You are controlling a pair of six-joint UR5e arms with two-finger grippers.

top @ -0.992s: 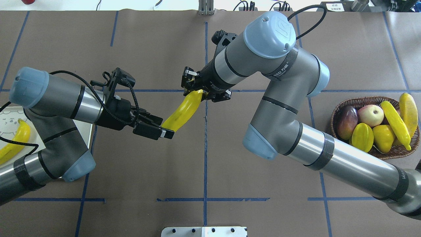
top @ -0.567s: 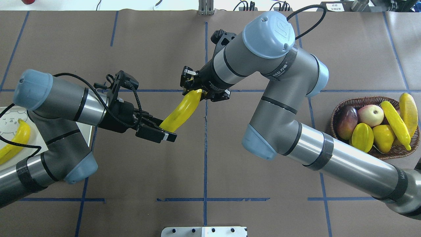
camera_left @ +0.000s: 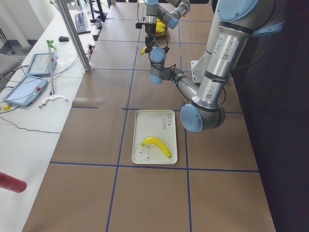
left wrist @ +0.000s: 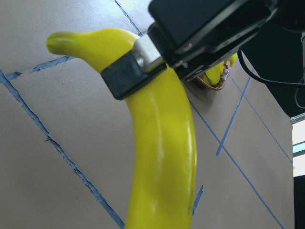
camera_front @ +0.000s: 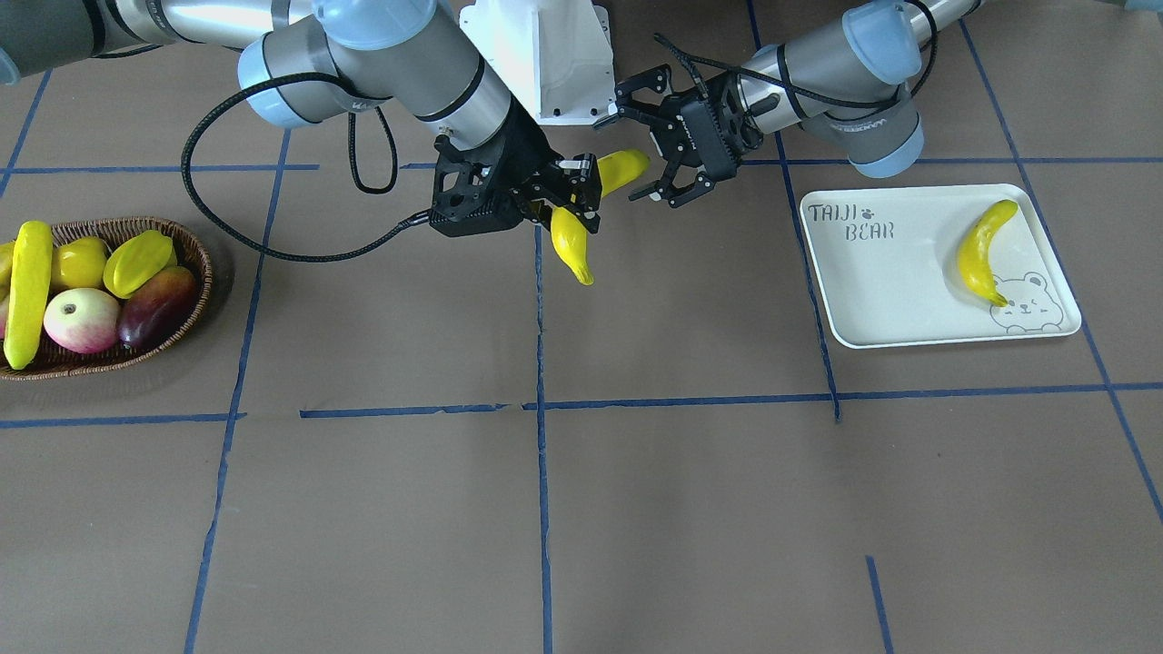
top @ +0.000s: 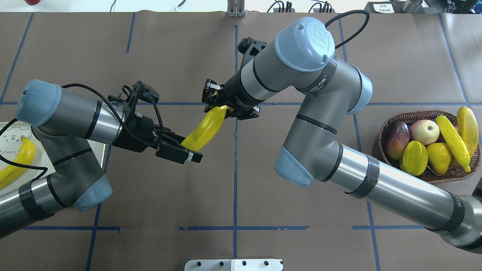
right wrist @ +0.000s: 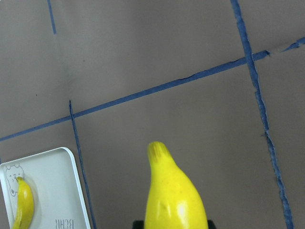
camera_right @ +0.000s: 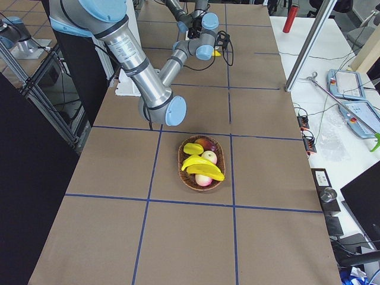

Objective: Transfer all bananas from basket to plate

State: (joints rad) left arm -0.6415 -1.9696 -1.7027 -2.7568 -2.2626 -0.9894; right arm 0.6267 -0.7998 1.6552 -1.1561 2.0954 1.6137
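One banana (top: 205, 130) hangs in the air over the table's middle. My right gripper (top: 216, 104) is shut on its upper end. My left gripper (camera_front: 633, 156) stands open with its fingers spread around the banana's other end (camera_front: 623, 169). The plate (camera_front: 890, 291) lies on my left side with one banana (camera_front: 981, 254) on it next to the bear drawing. On my right side the wicker basket (top: 421, 112) holds two more bananas (top: 452, 141) (top: 468, 124) lying across the other fruit.
In the basket also lie an apple (top: 424, 131), a dark mango (top: 397, 139), a starfruit (top: 414, 156) and a lemon-like fruit (top: 438, 154). Blue tape lines cross the brown table cover. The white robot base (camera_front: 545, 54) stands behind the grippers.
My right gripper has carried the banana slightly left, toward the left gripper. The left gripper has edged forward, so the banana's free end now sits deeper between its fingers.
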